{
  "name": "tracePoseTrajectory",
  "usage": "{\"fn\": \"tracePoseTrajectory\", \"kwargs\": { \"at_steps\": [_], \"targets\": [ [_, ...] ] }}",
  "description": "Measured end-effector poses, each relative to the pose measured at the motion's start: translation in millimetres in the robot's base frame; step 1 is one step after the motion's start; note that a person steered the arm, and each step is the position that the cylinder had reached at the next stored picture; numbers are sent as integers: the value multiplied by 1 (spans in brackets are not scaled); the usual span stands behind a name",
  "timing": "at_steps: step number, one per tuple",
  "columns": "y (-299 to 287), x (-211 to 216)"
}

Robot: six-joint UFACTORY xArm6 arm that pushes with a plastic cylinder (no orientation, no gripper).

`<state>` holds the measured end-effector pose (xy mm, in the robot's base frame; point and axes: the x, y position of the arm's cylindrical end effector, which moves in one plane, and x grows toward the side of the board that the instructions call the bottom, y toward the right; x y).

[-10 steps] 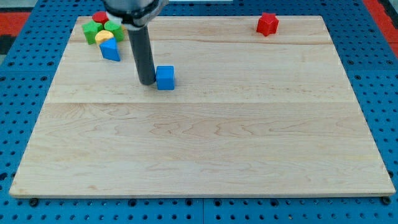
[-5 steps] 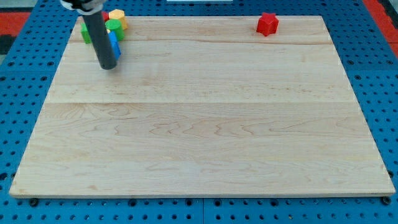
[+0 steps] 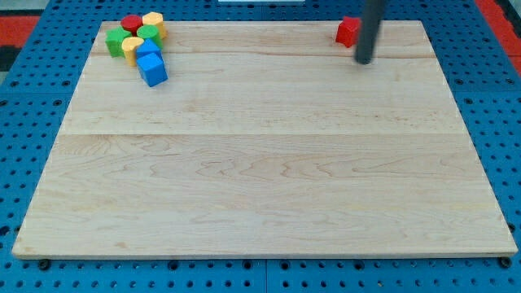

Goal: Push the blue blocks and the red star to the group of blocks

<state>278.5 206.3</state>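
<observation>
My tip (image 3: 364, 61) rests on the board near the view's top right, just right of and below the red star (image 3: 348, 31), whose right side the rod hides. Two blue blocks sit at the view's top left: a blue cube (image 3: 153, 70) and, touching it above, another blue block (image 3: 147, 49). They adjoin the group: a red block (image 3: 131, 22), a yellow block (image 3: 153, 19), a green block (image 3: 148, 34), a green block (image 3: 116, 41) and a yellow block (image 3: 132, 47).
The wooden board (image 3: 269, 163) lies on a blue perforated table (image 3: 24, 122). The board's top edge runs just behind the red star and the group.
The blue cube was pushed left up to the group at the top left. My tip then swung across the board to the top right, beside the red star.
</observation>
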Motion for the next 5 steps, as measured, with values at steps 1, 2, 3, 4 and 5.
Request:
{"fn": "tracePoseTrajectory", "kwargs": {
  "at_steps": [1, 2, 3, 4, 5],
  "targets": [
    [32, -51],
    [-35, -59],
    [-129, -64],
    [-170, -69],
    [-250, -62]
  ]
}}
